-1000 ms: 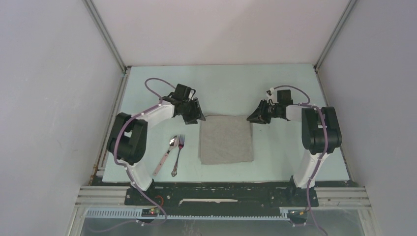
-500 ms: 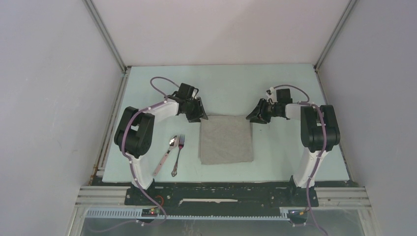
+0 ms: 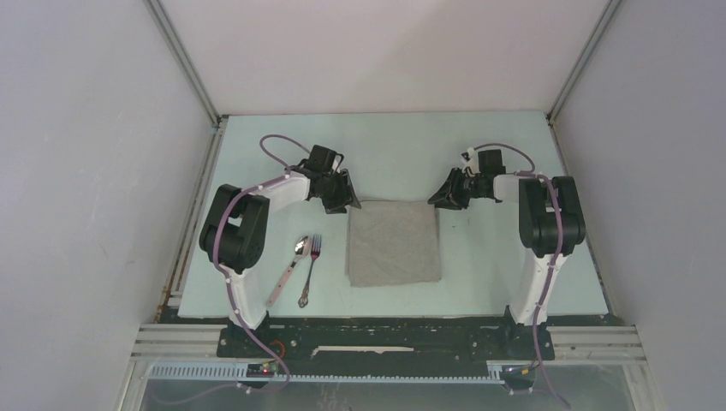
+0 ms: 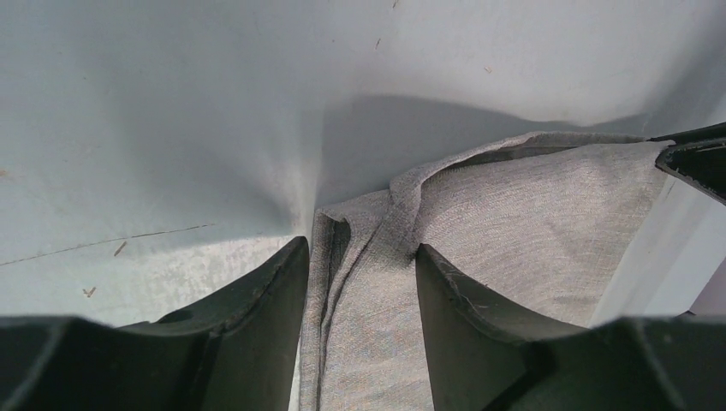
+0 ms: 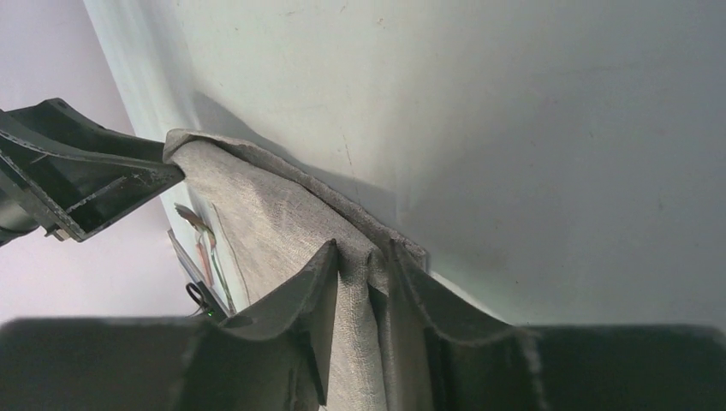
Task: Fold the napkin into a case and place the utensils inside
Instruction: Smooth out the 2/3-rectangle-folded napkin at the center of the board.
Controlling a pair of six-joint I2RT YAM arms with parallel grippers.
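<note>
The grey napkin (image 3: 394, 247) lies flat in mid-table, its far edge slightly raised. My left gripper (image 3: 347, 202) is at its far left corner. In the left wrist view this gripper (image 4: 360, 248) stands open, its fingers astride the creased corner of the napkin (image 4: 531, 214). My right gripper (image 3: 440, 200) is at the far right corner. In the right wrist view it (image 5: 364, 253) is closing on a pinched fold of the napkin (image 5: 265, 214). The utensils, a spoon (image 3: 289, 265) and a fork (image 3: 309, 272), lie side by side left of the napkin.
The pale table (image 3: 479, 282) is walled on the left, the right and at the back. A dark rail (image 3: 385, 336) runs along its near edge by the arm bases. Each wrist view shows the other gripper's tip at the opposite far corner.
Both grippers have shifted slightly at the napkin's far corners, and the right wrist has moved a little toward the back. The left elbow swung inward. Napkin and utensils have not moved.
</note>
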